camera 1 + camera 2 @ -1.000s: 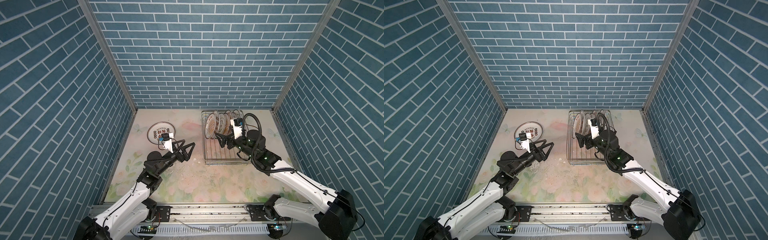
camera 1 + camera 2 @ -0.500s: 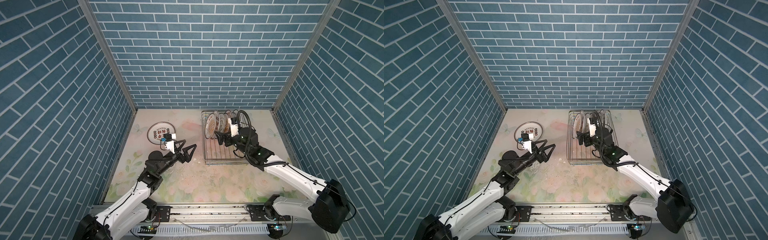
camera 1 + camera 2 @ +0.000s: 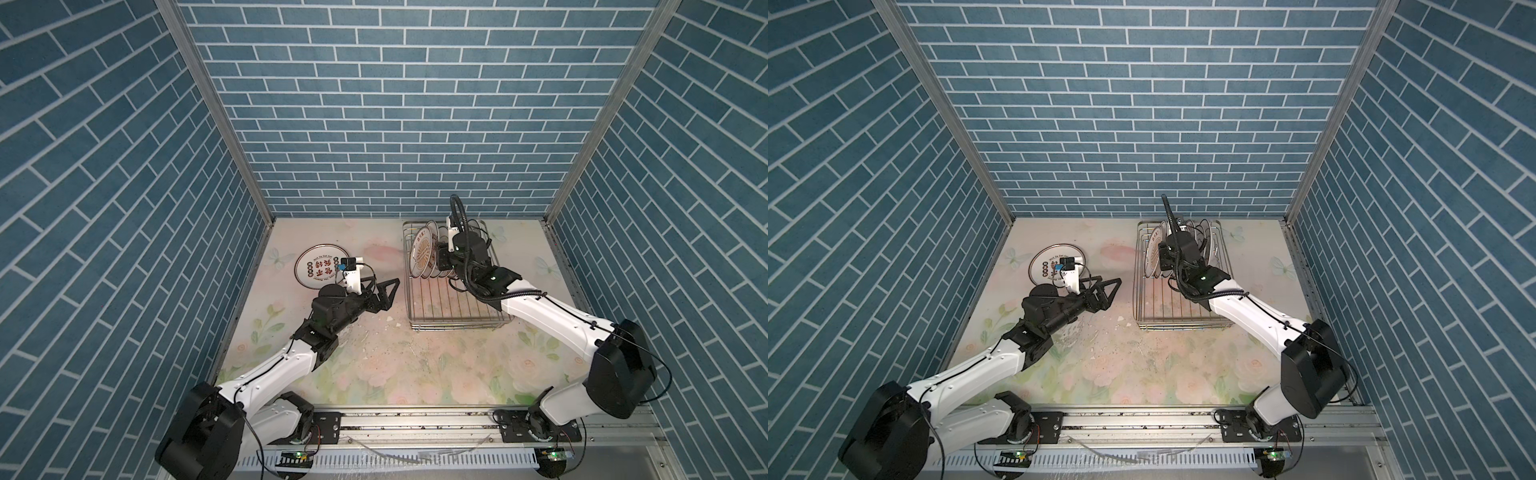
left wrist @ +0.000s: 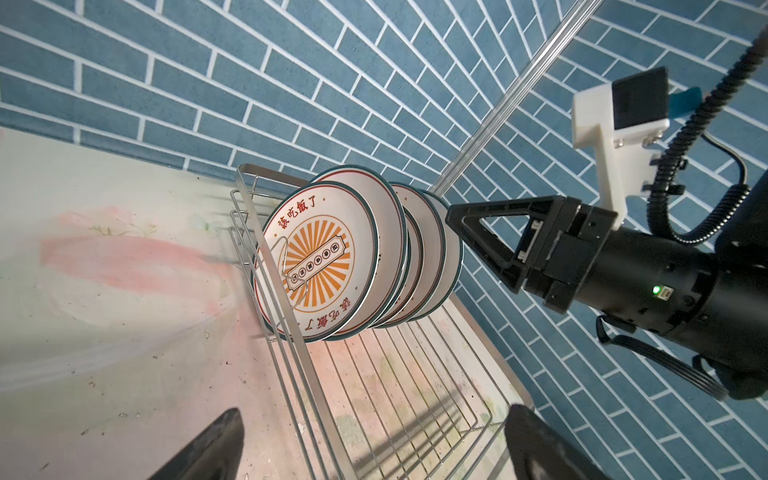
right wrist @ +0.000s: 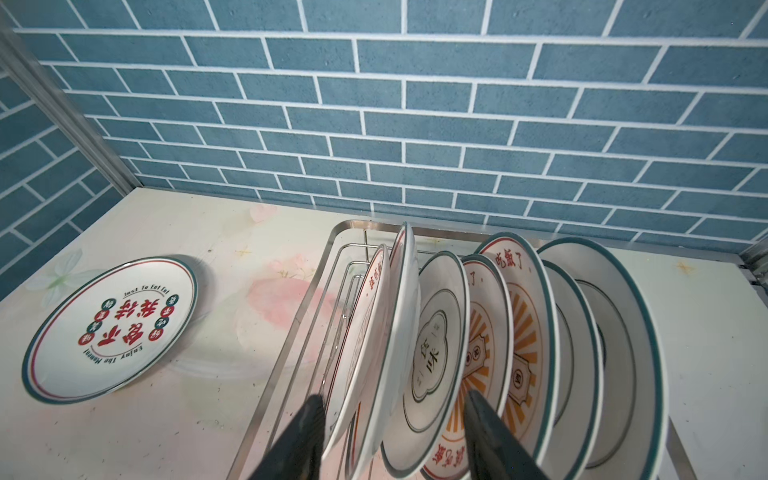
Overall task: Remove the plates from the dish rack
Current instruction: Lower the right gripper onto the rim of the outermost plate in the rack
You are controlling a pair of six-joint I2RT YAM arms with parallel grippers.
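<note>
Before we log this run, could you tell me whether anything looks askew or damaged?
Small white fragments lie scattered on the table beside the dish rack, possibly chips; the racked plates lean at uneven angles.

The plates (image 5: 440, 345) look like glazed ceramic, smooth and glossy. The dish rack (image 4: 297, 353) is bright polished metal wire. The table (image 3: 415, 365) has a matt printed surface, scuffed and speckled. The right gripper (image 5: 392, 397) is matt black plastic

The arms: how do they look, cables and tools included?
The left arm and right arm have white links and black joints. The left tool and right tool have black hollow triangular fingers. The right arm carries a white camera bracket, corrugated black cable, green light.
</note>
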